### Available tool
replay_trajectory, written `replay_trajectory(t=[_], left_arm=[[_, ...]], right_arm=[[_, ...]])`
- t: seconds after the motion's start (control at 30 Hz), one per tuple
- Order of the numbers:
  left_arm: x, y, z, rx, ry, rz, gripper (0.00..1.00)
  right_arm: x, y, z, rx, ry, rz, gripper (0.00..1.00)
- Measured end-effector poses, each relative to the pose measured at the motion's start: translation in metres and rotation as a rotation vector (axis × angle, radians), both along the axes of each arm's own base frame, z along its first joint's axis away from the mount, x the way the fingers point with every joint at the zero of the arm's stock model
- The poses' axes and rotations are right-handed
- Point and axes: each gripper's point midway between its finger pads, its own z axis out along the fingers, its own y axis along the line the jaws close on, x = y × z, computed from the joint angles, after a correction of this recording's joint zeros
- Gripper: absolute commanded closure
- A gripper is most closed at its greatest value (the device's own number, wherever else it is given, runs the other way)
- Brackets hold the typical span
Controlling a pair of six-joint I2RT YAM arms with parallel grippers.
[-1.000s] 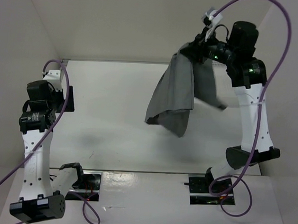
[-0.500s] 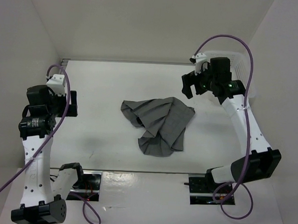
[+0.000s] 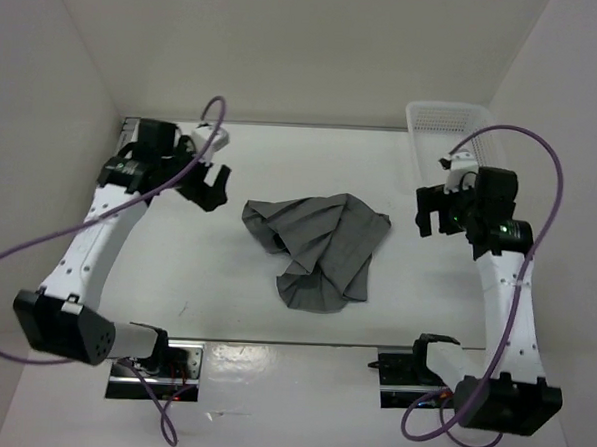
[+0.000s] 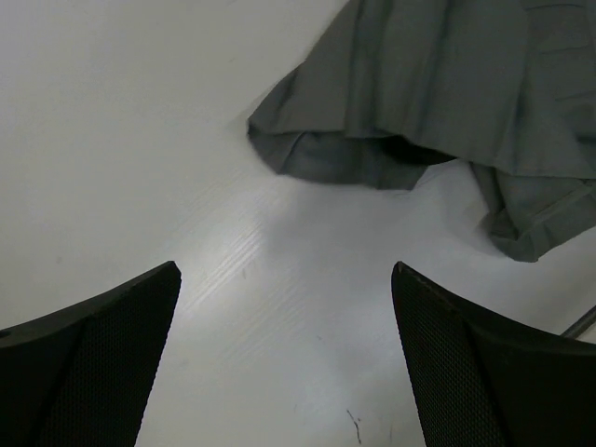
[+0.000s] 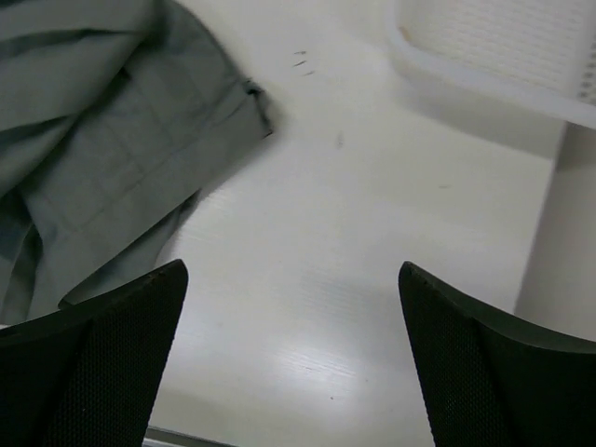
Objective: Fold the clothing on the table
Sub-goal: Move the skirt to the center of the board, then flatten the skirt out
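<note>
my left fingers [image 4: 84, 363] and right fingers [image 5: 93, 372] are spread wide, holding nothing; the crumpled clothing [image 3: 322, 247] lies between them on the tabletop [image 3: 196, 268].

A crumpled grey skirt [image 3: 322, 247] and white basket [image 3: 442, 119] lie on the table [image 3: 196, 270].

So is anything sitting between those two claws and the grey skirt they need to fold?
Nothing visible does. Only bare table separates the left gripper and the right gripper from the skirt; the white basket stands off at the far right.
</note>
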Motion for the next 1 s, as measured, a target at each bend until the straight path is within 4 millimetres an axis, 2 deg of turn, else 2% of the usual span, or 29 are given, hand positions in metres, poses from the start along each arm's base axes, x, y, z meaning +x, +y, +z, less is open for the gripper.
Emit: replay_trajectory(t=[0.07,0.13,0.27,0.43,0.53,0.77,0.9,1.0], left_arm=[[0.013,-0.039,-0.006,0.027,0.010,-0.122,0.00],[0.020,-0.076,-0.010,0.053,0.004,-0.229,0.00],[0.024,-0.147,-0.022,0.097,-0.023,-0.425,0.00],[0.022,-0.215,-0.045,0.128,-0.036,-0.605,0.03],[0.027,-0.243,-0.064,0.135,-0.033,-0.671,0.03],[0.060,-0.274,-0.116,0.164,-0.016,-0.717,0.09],[0.089,-0.296,-0.131,0.163,-0.047,-0.728,0.10],[0.117,-0.316,-0.132,0.134,-0.092,-0.734,0.10]], right_arm=[[-0.012,-0.016,0.016,0.009,-0.068,-0.069,0.02],[-0.023,-0.032,0.024,0.021,-0.107,-0.145,0.02],[-0.041,-0.067,0.029,0.032,-0.148,-0.318,0.02],[-0.058,-0.104,0.024,0.051,-0.159,-0.510,0.02],[-0.065,-0.115,0.028,0.052,-0.176,-0.565,0.02],[-0.077,-0.127,0.035,0.048,-0.210,-0.633,0.02],[-0.083,-0.136,0.035,0.053,-0.217,-0.673,0.02],[-0.086,-0.140,0.036,0.060,-0.222,-0.689,0.02]])
